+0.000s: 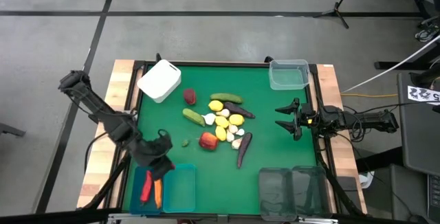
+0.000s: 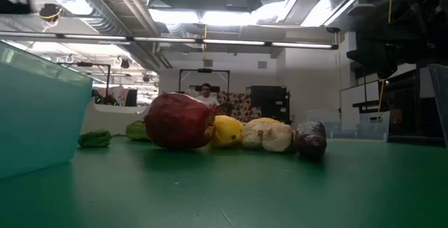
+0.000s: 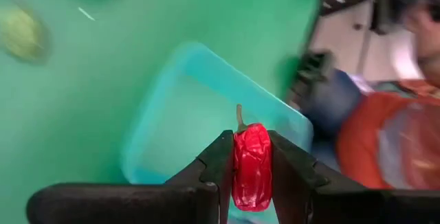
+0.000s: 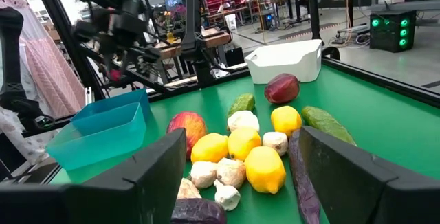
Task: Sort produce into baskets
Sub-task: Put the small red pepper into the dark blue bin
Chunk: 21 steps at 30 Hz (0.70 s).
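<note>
My left gripper (image 1: 163, 169) is over the far edge of two teal bins at the table's near left and is shut on a small red pepper (image 3: 251, 165). The gripper hides this pepper in the high view. The left teal bin (image 1: 139, 200) holds another red pepper (image 1: 146, 186) and an orange carrot (image 1: 158, 194). The right teal bin (image 1: 180, 188) looks empty. The rest of the produce (image 1: 223, 121) lies in a heap mid-table: lemons, garlic, cucumbers, eggplants and a red apple. My right gripper (image 1: 285, 117) is open and empty at the table's right side, pointing at the heap. My left gripper pinches the red pepper's two sides (image 3: 237, 162) between its two fingers. The pepper's stem end (image 3: 240, 117) sticks out past the fingertips. The pepper is lifted clear over a teal bin (image 3: 185, 114).
A white box (image 1: 159, 80) stands at the far left and a clear tub (image 1: 289, 73) at the far right. Two dark-tinted clear bins (image 1: 275, 191) (image 1: 309, 189) stand at the near right. A small green piece (image 1: 185, 142) lies alone near the heap.
</note>
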Each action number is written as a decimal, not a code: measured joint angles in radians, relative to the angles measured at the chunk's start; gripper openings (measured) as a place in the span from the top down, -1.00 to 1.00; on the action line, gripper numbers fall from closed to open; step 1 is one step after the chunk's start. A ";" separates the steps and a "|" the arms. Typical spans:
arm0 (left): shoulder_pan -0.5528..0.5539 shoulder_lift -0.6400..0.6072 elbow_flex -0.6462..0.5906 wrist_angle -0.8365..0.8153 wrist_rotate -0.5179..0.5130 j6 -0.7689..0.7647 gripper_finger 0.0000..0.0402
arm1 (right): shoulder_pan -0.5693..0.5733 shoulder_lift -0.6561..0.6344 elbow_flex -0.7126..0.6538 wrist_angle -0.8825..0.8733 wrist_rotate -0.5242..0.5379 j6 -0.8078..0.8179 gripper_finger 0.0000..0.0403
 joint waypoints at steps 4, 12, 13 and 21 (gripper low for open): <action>-0.101 0.024 0.021 -0.002 -0.010 -0.172 0.63 | 0.000 0.000 0.000 0.000 0.000 0.000 -0.39; -0.262 0.154 0.021 -0.044 -0.011 -0.546 0.63 | 0.000 0.000 0.000 0.000 0.000 0.000 -0.39; -0.278 0.171 0.021 -0.041 -0.011 -0.578 0.63 | 0.000 0.000 0.000 0.000 0.000 0.000 -0.39; -0.342 0.247 0.021 -0.045 -0.003 -0.741 0.63 | 0.000 0.000 0.000 0.000 0.001 0.000 -0.39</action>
